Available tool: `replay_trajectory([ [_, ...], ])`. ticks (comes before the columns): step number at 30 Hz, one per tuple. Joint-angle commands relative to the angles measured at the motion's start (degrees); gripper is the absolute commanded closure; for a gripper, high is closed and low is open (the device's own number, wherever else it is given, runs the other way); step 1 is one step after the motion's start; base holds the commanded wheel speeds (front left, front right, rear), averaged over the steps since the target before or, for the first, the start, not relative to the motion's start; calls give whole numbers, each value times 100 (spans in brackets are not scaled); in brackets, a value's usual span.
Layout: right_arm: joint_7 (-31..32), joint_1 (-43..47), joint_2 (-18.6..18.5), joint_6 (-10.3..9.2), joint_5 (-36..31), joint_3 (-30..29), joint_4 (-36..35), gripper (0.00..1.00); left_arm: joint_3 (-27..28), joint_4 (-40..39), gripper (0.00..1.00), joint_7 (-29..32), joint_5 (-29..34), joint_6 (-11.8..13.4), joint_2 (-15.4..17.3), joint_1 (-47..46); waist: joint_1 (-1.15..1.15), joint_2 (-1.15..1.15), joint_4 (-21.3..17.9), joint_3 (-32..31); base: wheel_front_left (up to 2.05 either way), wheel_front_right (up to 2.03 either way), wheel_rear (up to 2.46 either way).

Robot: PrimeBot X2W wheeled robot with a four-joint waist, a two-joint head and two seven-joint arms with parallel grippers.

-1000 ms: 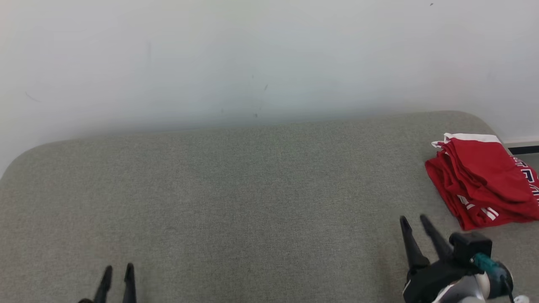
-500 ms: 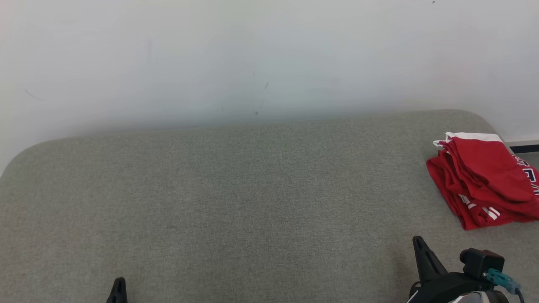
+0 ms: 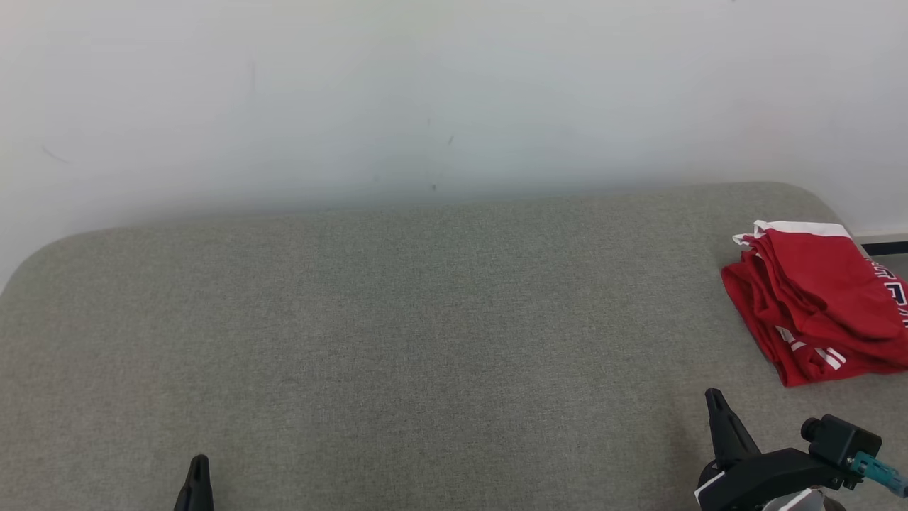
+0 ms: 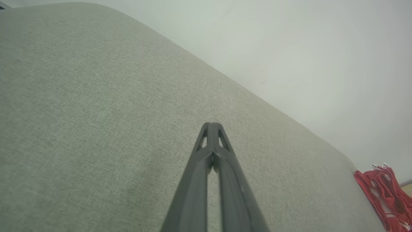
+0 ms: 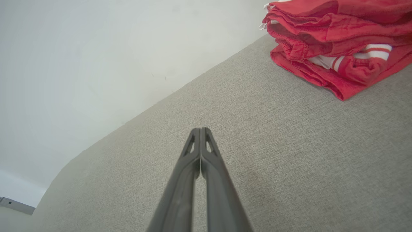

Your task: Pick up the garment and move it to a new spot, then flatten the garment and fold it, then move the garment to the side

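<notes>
Gripper for gripper, both are clenched on nothing: the left gripper [image 3: 198,472] rises at the near left and the right gripper [image 3: 715,401] at the near right, each with its two dark fingers pressed together above the cloth-covered surface [image 3: 425,319]. That grey-green padded surface spans the whole scene in front of a pale wall [image 3: 425,85]. The red garment [image 3: 816,305] lies at its far right end, near the rounded corner, already folded into a compact stack of several layers. White trim shows at its far edge, white stripes at its near edge, and dark lettering on its right side. It lies apart from the right gripper and well apart from the left. I judge it light, soft and limp, not fragile, and likely to cling a little to the textured covering instead of sliding. A pinch on the top layer alone would probably peel the stack open, so the better hold is low on the near folded edge, through all the layers, ideally at two spots. Counted: one surface, one garment, two grippers.
</notes>
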Motion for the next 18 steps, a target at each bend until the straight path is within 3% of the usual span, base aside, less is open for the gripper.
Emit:
replay_trajectory([
  [1, 35, -87, 0, -3, 223, -50, -122, 100, 7, -103, 100, 39, -249, -16, 40, -184, 0, 0, 2, 5, 0, 0, 0],
  [18, 243, -62, 80, -5, 1452, -221, -313, 100, -7, -150, 100, 370, -1573, -25, 52, -329, 0, 0, 23, 57, 0, 0, 0],
])
